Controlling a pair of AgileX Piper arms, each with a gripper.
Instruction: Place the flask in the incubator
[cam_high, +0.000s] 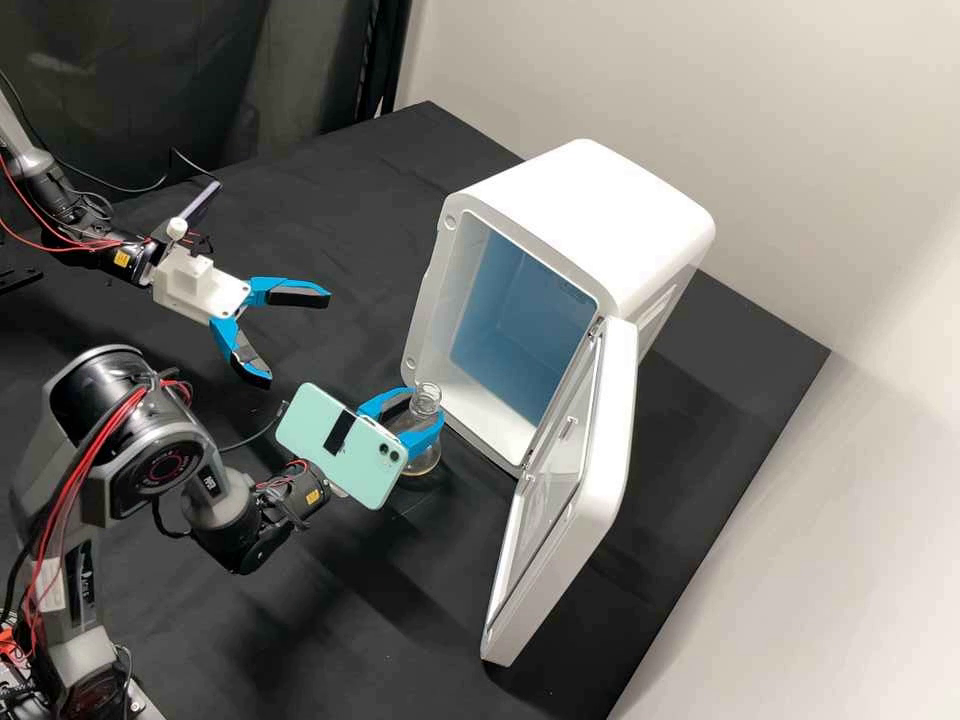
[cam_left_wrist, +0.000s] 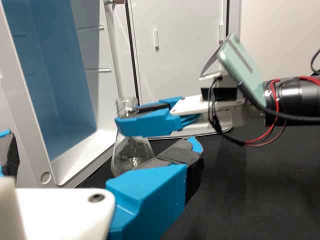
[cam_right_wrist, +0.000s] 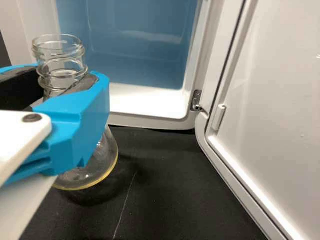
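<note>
A clear glass flask (cam_high: 424, 408) stands on the black bench just in front of the open white incubator (cam_high: 600, 220). My right gripper (cam_high: 412, 420) is shut on the flask's neck (cam_right_wrist: 59, 60), one blue finger (cam_right_wrist: 75, 125) across it. The flask's base (cam_right_wrist: 95, 170) appears to rest on the bench. The incubator's blue inside (cam_right_wrist: 140, 40) lies open straight beyond the flask. My left gripper (cam_high: 295, 337) hangs open with nothing in it, to the left of the flask and above the bench. The left wrist view shows the flask (cam_left_wrist: 131, 150) held by the right gripper (cam_left_wrist: 137, 124).
The incubator door (cam_high: 560, 480) swings out toward the front on the right side of the opening, close beside the flask. A mint-green phone (cam_high: 342, 445) is mounted on the right arm's wrist. Red cables run along both arms at the left.
</note>
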